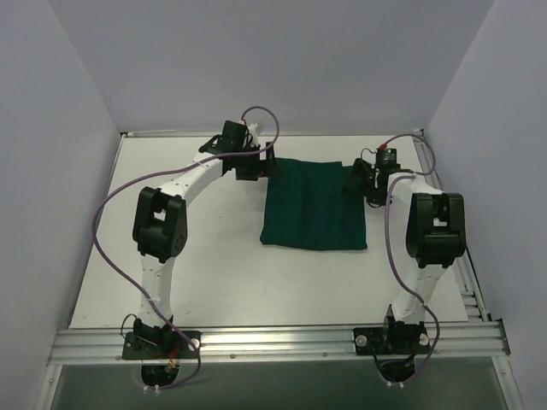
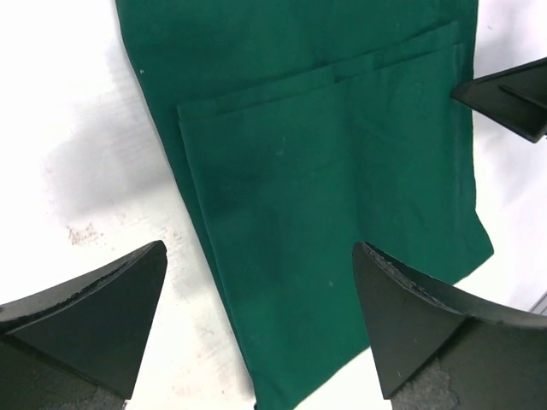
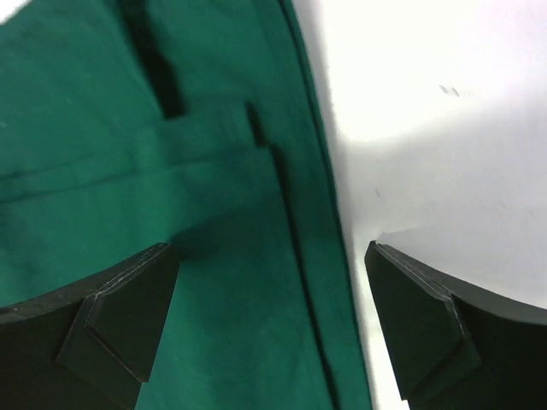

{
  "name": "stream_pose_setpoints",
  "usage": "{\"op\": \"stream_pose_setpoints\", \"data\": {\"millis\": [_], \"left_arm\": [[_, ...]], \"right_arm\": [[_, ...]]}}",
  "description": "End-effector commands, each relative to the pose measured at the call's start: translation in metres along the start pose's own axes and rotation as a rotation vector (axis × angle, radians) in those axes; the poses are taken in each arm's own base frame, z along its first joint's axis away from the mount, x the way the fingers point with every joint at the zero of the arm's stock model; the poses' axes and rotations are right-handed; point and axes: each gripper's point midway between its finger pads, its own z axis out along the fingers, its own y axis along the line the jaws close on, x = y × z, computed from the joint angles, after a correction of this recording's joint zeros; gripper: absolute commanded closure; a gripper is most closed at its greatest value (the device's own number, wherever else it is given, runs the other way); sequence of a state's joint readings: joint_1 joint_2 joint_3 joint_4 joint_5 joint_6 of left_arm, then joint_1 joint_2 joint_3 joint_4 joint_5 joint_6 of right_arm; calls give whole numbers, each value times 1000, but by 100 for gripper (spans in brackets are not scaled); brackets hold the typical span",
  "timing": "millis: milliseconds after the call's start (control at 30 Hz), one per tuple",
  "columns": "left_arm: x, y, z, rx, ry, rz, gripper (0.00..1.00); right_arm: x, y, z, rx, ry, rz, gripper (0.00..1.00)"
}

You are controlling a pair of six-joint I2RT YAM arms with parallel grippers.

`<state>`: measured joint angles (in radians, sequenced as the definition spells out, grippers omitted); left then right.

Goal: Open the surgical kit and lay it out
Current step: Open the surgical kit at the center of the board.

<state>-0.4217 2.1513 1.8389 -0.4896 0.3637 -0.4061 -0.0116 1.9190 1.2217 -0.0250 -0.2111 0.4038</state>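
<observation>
With both jaws spread at the far corners of the cloth (image 1: 314, 203), unfolding likely starts by pinching its top fold.

My top view is evenly lit, diffuse and sharp. In my right wrist view the table (image 3: 444, 102) glares to plain white and the green cloth (image 3: 85, 188) is soft. My left wrist view shows 1 grey shadow.

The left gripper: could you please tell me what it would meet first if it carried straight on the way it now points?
Most likely the folded dark green cloth: the open left gripper points down at its layered edge, with nothing between. How far above it hangs is unclear.
</observation>
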Motion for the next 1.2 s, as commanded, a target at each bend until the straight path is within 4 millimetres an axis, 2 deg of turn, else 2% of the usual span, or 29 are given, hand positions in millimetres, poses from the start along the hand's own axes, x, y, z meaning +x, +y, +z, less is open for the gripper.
{"op": "stream_pose_setpoints", "data": {"millis": [0, 33, 67, 100, 133, 200, 233, 300, 367, 400, 467, 500, 533, 633, 667, 700, 800, 833, 900, 933, 1000, 1033, 1167], "left_arm": [[-25, -2, 8, 19, -55, 24, 0], [-25, 1, 10, 15, -51, 19, 0], [-24, 5, 14, 8, -41, 11, 5], [-20, 9, 22, 6, -22, -6, 8], [-25, 7, 22, 13, -28, -10, 11], [-19, 17, 32, -1, 1, -34, 14], [-26, 15, 32, 3, -9, -25, 20], [-22, 24, 39, -25, 9, -31, 24], [-25, 26, 41, -32, 14, -32, 35], [-21, 33, 47, -46, 26, -42, 37], [-25, 36, 48, -50, 24, -44, 38], [-24, 38, 51, -42, 30, -49, 44], [-25, 38, 51, -38, 28, -49, 44], [-25, 44, 57, -43, 33, -55, 56], [-23, 44, 59, -31, 44, -61, 68], [-23, 46, 63, -20, 47, -72, 76], [-21, 54, 69, -32, 62, -80, 98], [-29, 53, 68, -33, 45, -73, 98], [-30, 60, 71, -41, 48, -80, 98], [-42, 57, 68, -32, 21, -72, 98], [-46, 67, 71, -39, 17, -85, 98], [-56, 65, 67, -31, -6, -82, 98], [-72, 77, 65, -26, -44, -105, 98]], "right_arm": [[-5, 13, 11, -53, 12, -5, 3], [-5, 14, 14, -58, 19, -1, 5], [1, 25, 17, -73, 31, -18, 5], [2, 27, 21, -77, 37, -15, 6], [5, 31, 23, -80, 43, -20, 6], [6, 33, 26, -80, 48, -19, 6], [8, 36, 26, -84, 51, -21, 6], [11, 37, 29, -82, 59, -19, 6], [10, 44, 31, -93, 58, -25, 7], [11, 45, 33, -94, 62, -27, 7], [12, 50, 37, -98, 66, -31, 8], [12, 51, 39, -99, 67, -31, 9], [14, 52, 40, -99, 71, -33, 9], [17, 54, 44, -98, 80, -28, 12], [19, 54, 47, -98, 87, -24, 13], [14, 60, 49, -122, 68, -27, 16], [16, 64, 54, -128, 78, -19, 21], [15, 65, 55, -129, 74, -18, 23], [12, 69, 58, -139, 68, -11, 26], [12, 70, 60, -140, 69, -12, 26], [8, 73, 65, -142, 65, -5, 27], [7, 74, 67, -146, 65, -3, 27], [6, 77, 81, -147, 76, -3, 27]]}}
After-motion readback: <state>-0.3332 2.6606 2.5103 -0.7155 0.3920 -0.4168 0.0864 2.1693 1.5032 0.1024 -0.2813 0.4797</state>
